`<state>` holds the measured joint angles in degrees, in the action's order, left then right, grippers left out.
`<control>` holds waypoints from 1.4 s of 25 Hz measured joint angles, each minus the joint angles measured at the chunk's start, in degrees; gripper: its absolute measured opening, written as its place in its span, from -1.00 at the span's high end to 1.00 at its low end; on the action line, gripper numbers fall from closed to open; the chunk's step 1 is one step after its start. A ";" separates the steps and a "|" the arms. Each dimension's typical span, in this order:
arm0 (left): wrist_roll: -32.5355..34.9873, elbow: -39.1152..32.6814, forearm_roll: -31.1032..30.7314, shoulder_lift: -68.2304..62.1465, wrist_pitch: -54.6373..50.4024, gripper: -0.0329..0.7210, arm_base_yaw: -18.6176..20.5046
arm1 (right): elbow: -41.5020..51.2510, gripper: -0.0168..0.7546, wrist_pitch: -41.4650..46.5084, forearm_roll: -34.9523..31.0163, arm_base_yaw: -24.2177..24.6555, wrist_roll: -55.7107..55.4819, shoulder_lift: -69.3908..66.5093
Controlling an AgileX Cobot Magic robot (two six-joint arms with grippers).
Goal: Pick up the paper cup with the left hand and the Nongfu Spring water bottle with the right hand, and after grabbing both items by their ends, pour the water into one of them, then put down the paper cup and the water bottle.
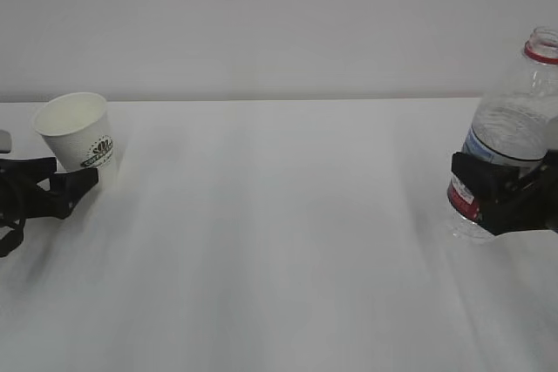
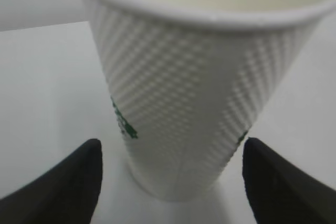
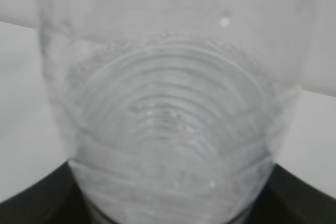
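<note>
- Left hand [image 1: 77, 179] fingers [image 2: 63, 182]: spread wide, one on each side of the paper cup's lower half; in the left wrist view a clear gap shows between each finger and the cup wall, so no contact is visible
- Paper cup [image 1: 78, 132]: located at the left edge of the desk [image 1: 279, 241], toward the far side; in the exterior view it leans, mouth tipped toward the left, green logo facing the camera; whether its base rests flat on the desk cannot be told
- Cup wall [image 2: 194, 108]: embossed diamond texture, green print low on both sides, cream-white interior visible at the rim
- Right hand [image 1: 488, 189] fingers [image 3: 37, 198]: closed around the lower body of the Nongfu Spring water bottle, gripping it across the red-and-white label
- Nongfu Spring water bottle [image 1: 514, 119]: located at the right edge of the desk, tilted with the uncapped neck and red ring leaning to the upper right; its base is above or on the desk, contact not discernible
- Water [image 3: 168, 129]: visible inside the ribbed bottle body, filling the lower portion
</note>
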<state>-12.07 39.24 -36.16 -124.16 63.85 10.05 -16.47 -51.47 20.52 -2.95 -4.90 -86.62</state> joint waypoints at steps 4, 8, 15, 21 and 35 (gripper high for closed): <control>0.09 1.67 -0.12 -0.64 0.00 -0.69 -0.39 | 0.00 -0.35 0.00 0.00 0.00 0.00 0.00; 0.09 4.50 -0.12 -0.68 -1.90 -0.69 -1.47 | 0.00 -0.35 0.00 0.00 0.00 0.00 0.00; 0.09 8.50 -0.23 -0.81 -4.39 -0.69 -3.29 | 0.00 -0.35 0.00 0.00 0.00 0.00 0.00; 0.09 9.85 -0.03 -2.69 -5.07 -0.69 -3.69 | 0.00 -0.35 0.00 0.00 0.00 0.00 0.00; 0.09 11.05 2.26 -4.95 -1.54 -0.92 -3.79 | 0.00 -0.35 0.00 0.04 0.00 0.00 0.00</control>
<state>-11.98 50.30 -33.90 -129.10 62.31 6.26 -16.47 -51.47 20.55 -2.95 -4.90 -86.62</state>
